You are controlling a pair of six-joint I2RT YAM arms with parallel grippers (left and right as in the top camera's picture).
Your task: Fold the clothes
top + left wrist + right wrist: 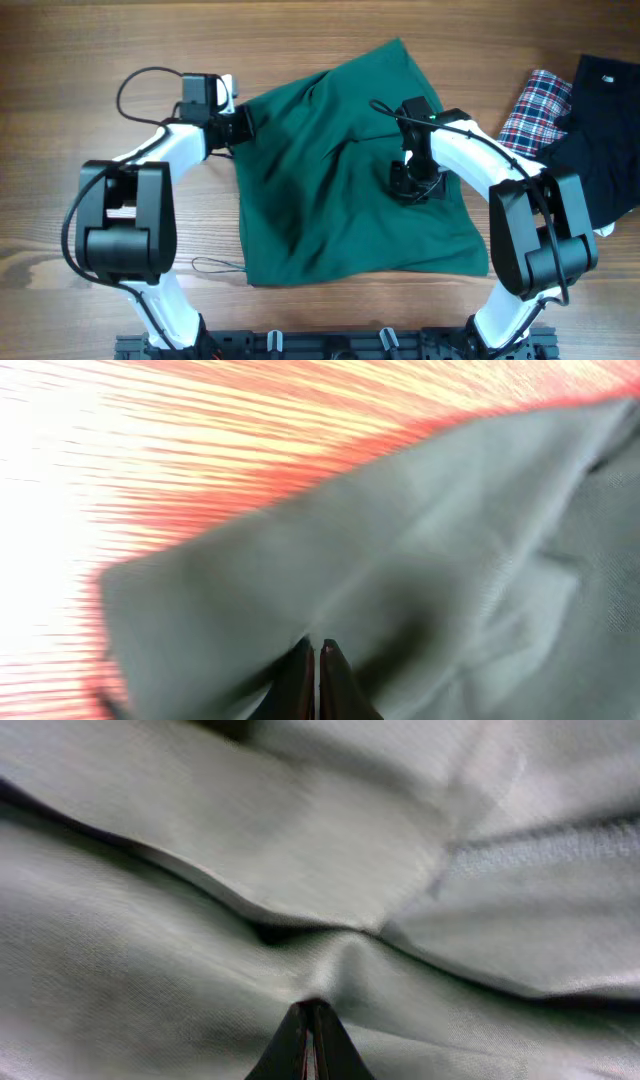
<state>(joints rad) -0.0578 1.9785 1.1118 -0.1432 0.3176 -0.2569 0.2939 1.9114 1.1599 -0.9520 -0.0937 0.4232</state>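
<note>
**Wood table, teal-green garment pinched in two places**

Brown wood-grain table (70,50) fills the overhead view. No room is visible beyond it. The clothes (320,190), one large plain teal-green piece, lie rumpled at mid-table between the two arms, with a corner pointing toward the far edge. The near hem runs roughly straight, and the left side is creased.

Left gripper (240,125) sits at the garment's far-left edge. In the left wrist view its fingertips (303,670) are pressed together on the fabric edge, with bare table just beyond. That view is blurred.

Right gripper (415,185) is down on the garment's right-centre. In the right wrist view its tips (312,1020) are closed on a raised ridge of cloth.

Plaid cloth (532,108) and black garment (610,130) lie at the far right, touching each other and apart from the teal piece. A thin cable loop (215,267) lies just beside the near-left hem.

Open wood shows along the far edge, far left and near left. A black rail (330,345) runs along the near edge.
</note>
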